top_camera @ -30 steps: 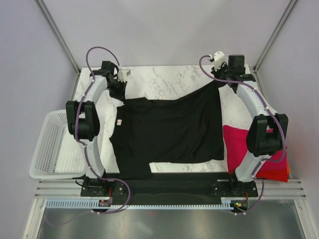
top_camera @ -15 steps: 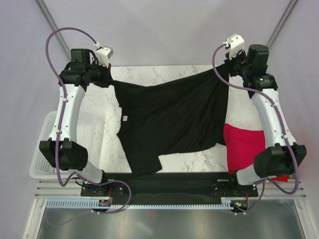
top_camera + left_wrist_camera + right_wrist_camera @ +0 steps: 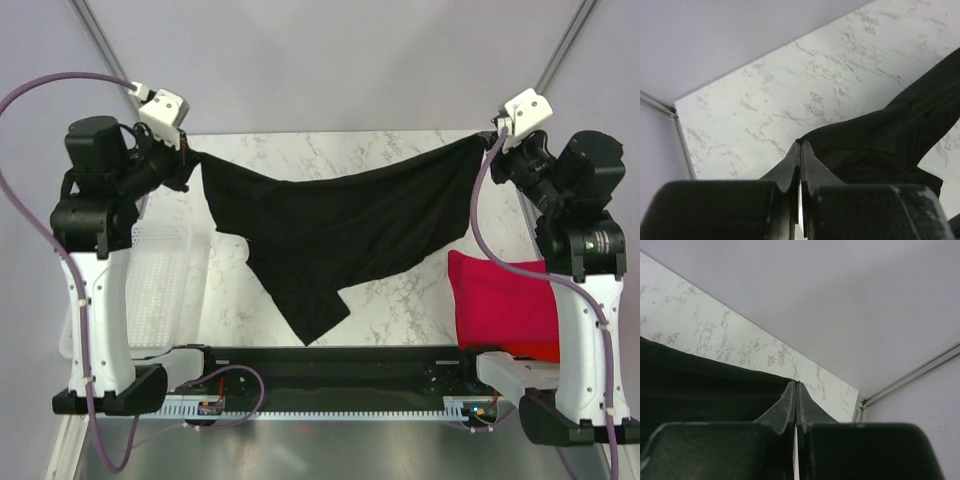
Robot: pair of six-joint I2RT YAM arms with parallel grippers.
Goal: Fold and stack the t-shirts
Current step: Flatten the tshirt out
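Note:
A plain black t-shirt [image 3: 330, 225] hangs stretched in the air between my two grippers, sagging in the middle, with one end trailing down toward the table's front. My left gripper [image 3: 192, 158] is shut on its left corner, seen in the left wrist view [image 3: 800, 143] with the black cloth [image 3: 890, 135] running off to the right. My right gripper [image 3: 488, 140] is shut on its right corner, seen in the right wrist view [image 3: 796, 383] with the cloth [image 3: 700, 385] to the left. A folded magenta-red t-shirt [image 3: 500, 300] lies at the table's right. The orange-red one is hidden.
A white mesh basket [image 3: 150, 290] stands at the table's left edge behind my left arm. The marble table [image 3: 400, 290] shows beneath the hanging shirt. Grey walls and metal frame posts [image 3: 560, 60] close in the back and sides.
Both arms have risen and spread apart, lifting the black t-shirt off the table until it hangs taut between the two grippers. The red shirt has not moved.

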